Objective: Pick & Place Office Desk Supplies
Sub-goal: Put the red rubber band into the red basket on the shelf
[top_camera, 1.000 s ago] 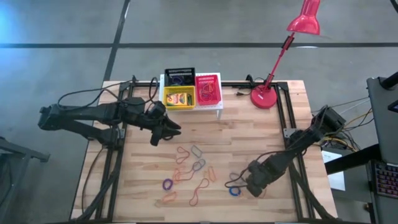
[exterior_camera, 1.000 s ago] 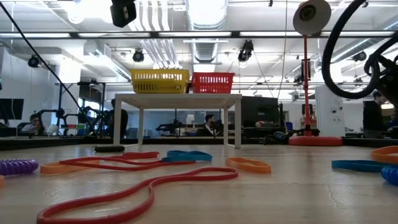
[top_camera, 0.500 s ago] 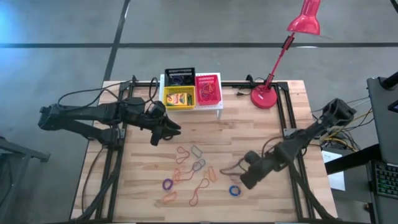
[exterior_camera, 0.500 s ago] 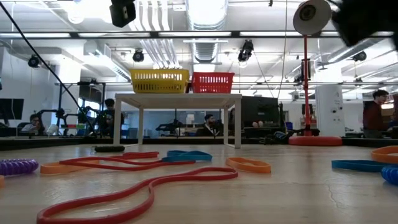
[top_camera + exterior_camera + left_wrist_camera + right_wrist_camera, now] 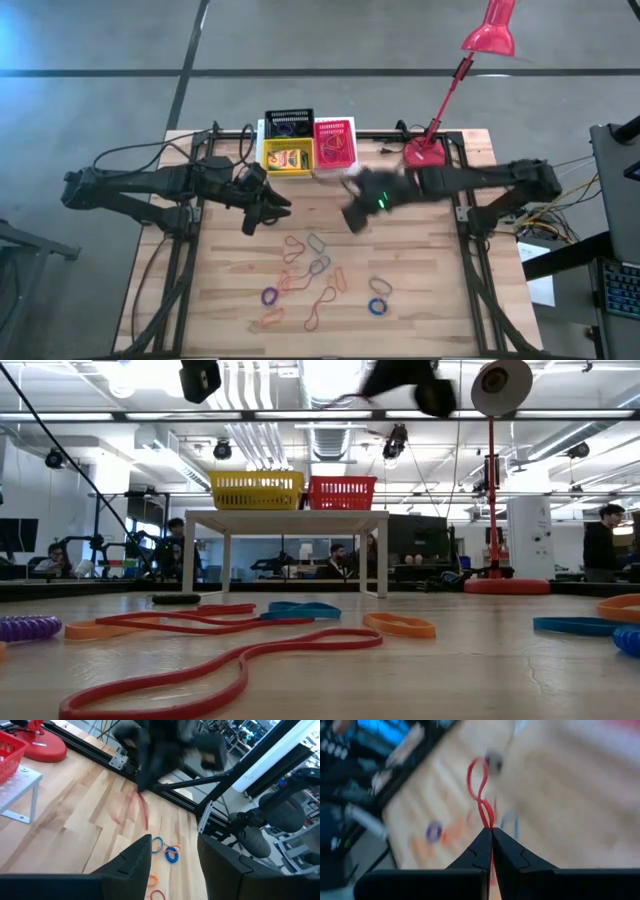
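My right gripper (image 5: 352, 215) hangs blurred above the table's middle, near the white stand (image 5: 350, 171), shut on a red rubber band (image 5: 479, 785). The stand carries a black basket (image 5: 288, 124), a yellow basket (image 5: 288, 155) and a red basket (image 5: 334, 143). Several loose rubber bands (image 5: 315, 275) lie flat on the wood nearer the front, with a blue one (image 5: 377, 306) to their right. My left gripper (image 5: 272, 210) waits open above the table's left half, holding nothing; its fingers (image 5: 137, 862) stand apart. My right gripper pinches one end of the red rubber band (image 5: 488, 822) between its two fingertips. The fingers slant downward. The rest of the loop (image 5: 143, 812) trails from the fingertips twisted into a figure of eight, slack and clear of the table.
A red desk lamp has its base (image 5: 424, 155) at the far right of the table, and its shade reaches beyond the far edge. Black frame rails (image 5: 455, 190) run along the table's sides. Bare wood lies between the stand and the loose bands.
My right gripper has risen from the table's near right, beside the blue band. It has swung toward the far edge and the left, up to the stand, and has turned as it went. The red band has come off the wood with it and now trails in the air.
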